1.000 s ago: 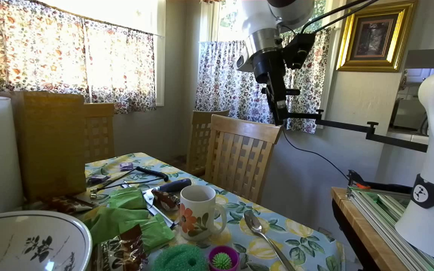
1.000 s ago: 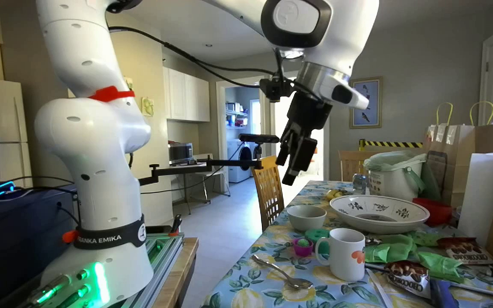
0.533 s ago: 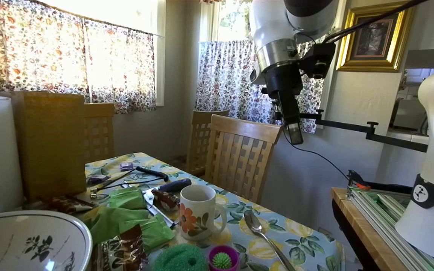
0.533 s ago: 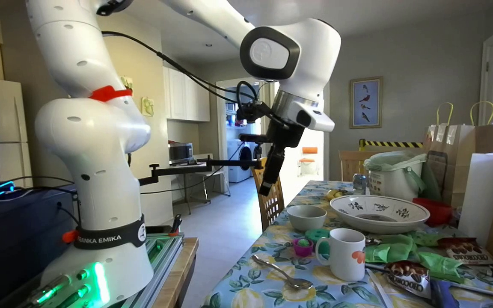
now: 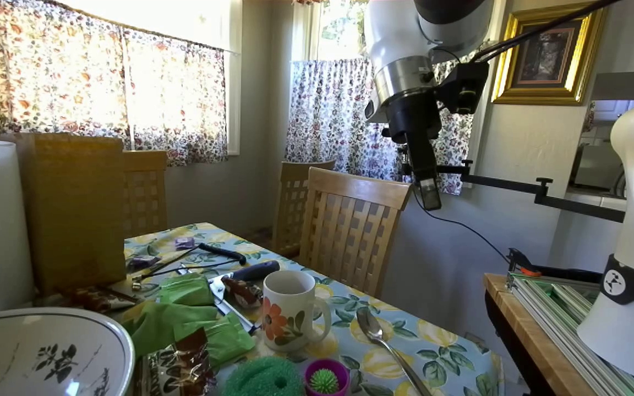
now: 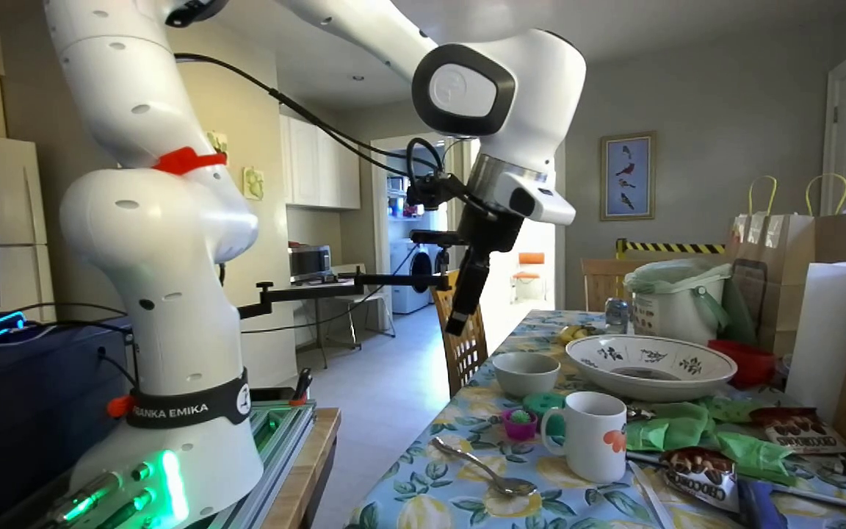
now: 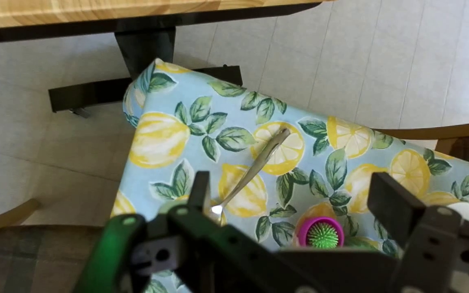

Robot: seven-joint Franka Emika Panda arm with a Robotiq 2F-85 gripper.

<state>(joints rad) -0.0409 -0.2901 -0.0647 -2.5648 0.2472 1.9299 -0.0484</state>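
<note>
Plainly, nothing is grasped: the gripper (image 7: 294,189) hangs clear of the table (image 6: 408,507), its fingers spread and empty. The metal spoon (image 7: 252,171) lies untouched near the table's robot-side corner, near the magenta cup (image 6: 520,431); whether handling is starting or over cannot be told.

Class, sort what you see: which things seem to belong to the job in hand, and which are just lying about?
Likely part of the job, going by the middle of the wrist view:
gripper, open and holding nothing
spoon
magenta cup with green spiky thing

Just lying about, it seems:
white mug
plain bowl
large patterned bowl
white roll
brown packets
</note>
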